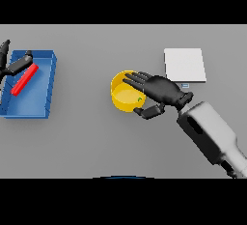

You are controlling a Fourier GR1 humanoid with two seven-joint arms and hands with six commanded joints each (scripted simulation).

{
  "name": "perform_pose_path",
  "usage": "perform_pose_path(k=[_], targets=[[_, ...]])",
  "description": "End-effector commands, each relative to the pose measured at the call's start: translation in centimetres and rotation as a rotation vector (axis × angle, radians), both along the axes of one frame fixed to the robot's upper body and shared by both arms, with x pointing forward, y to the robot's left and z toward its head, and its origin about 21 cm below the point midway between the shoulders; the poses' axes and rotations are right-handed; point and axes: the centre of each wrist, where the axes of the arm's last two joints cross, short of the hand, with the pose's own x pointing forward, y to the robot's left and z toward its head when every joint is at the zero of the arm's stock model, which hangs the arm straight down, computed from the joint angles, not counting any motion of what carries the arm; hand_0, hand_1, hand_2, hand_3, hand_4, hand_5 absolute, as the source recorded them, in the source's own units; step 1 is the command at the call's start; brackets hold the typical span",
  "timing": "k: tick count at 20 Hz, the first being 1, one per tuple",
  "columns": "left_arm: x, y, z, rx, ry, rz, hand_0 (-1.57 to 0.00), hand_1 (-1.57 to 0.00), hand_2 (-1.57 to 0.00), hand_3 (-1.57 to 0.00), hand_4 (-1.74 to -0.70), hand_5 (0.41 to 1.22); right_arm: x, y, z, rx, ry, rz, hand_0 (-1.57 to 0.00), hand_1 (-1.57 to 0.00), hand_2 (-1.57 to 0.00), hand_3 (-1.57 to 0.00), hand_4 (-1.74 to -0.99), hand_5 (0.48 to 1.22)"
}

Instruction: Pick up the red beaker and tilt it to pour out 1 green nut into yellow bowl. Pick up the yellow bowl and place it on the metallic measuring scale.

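Blue tray (pixel 48 81) walls at the table's far left hold the red beaker (pixel 24 79) lying slantwise, with the left hand (pixel 14 64) over its upper end, fingers seemingly relaxed rather than gripping. Bare grey table (pixel 82 132) separates it from the yellow bowl (pixel 121 98), a green nut (pixel 140 98) inside. Right hand (pixel 161 91) is open over the bowl's right rim; the metallic measuring scale (pixel 184 64) sits just beyond.
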Motion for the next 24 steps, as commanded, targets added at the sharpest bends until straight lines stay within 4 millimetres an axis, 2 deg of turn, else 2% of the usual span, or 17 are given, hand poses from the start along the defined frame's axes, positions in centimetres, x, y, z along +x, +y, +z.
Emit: perform_pose_path(k=[1,4,6,11,14,16,19,21,22,23,24], targets=[[0.0,0.3,-0.3,0.003,0.004,0.006,0.0,0.0,0.0,0.0,-0.8,0.716,0.3,0.4,-0.1,-0.02,0.006,0.017,0.0,0.0,0.0,0.0,-1.261,0.685],[0.2,0.2,0.1,0.0,-0.002,0.007,0.0,0.0,0.0,0.0,-0.79,0.723,1.1,1.8,-0.5,-0.063,0.04,0.052,0.0,0.0,0.0,0.0,-1.246,0.686],[0.2,0.4,0.3,0.002,-0.007,0.001,0.0,0.0,0.0,0.0,-0.8,0.729,1.4,1.9,-0.8,-0.085,0.061,0.072,0.0,0.0,0.0,0.0,-1.243,0.682],[0.2,0.3,0.3,0.002,-0.004,-0.005,0.0,0.0,0.0,0.0,-0.8,0.735,2.0,2.6,-2.0,-0.163,0.108,0.093,0.0,0.0,0.0,0.0,-1.288,0.671],[0.2,0.8,0.6,0.009,-0.01,0.008,0.0,0.0,0.0,0.0,-0.8,0.738,2.2,3.2,-1.8,-0.2,0.121,0.105,0.0,0.0,0.0,0.0,-1.303,0.674],[0.3,0.3,0.3,0.007,-0.009,-0.002,0.0,0.0,0.0,0.0,-0.8,0.735,2.3,3.5,-2.0,-0.237,0.13,0.112,0.0,0.0,0.0,0.0,-1.307,0.69],[0.3,0.9,0.5,0.008,-0.013,0.004,0.0,0.0,0.0,0.0,-0.79,0.729,2.7,3.8,-2.2,-0.264,0.129,0.113,0.0,0.0,0.0,-0.01,-1.308,0.729],[0.4,0.7,0.7,0.008,-0.009,-0.002,0.0,0.0,0.0,0.0,-0.79,0.725,2.7,4.5,-2.2,-0.287,0.122,0.104,-0.02,-0.04,-0.07,-0.09,-1.339,0.784],[0.3,0.7,0.7,0.006,-0.016,-0.006,0.0,0.0,0.0,0.0,-0.79,0.723,2.7,4.4,-2.1,-0.301,0.118,0.109,-0.09,-0.11,-0.13,-0.16,-1.362,0.82],[0.3,0.6,0.6,0.005,-0.017,-0.007,0.0,0.0,0.0,0.0,-0.79,0.722,2.6,4.4,-2.2,-0.302,0.116,0.126,-0.26,-0.24,-0.23,-0.25,-1.387,0.9],[0.3,0.6,0.5,0.003,-0.011,-0.002,0.0,0.0,0.0,0.0,-0.79,0.723,2.5,4.2,-2.6,-0.31,0.125,0.129,-0.51,-0.44,-0.39,-0.36,-1.425,0.964]])
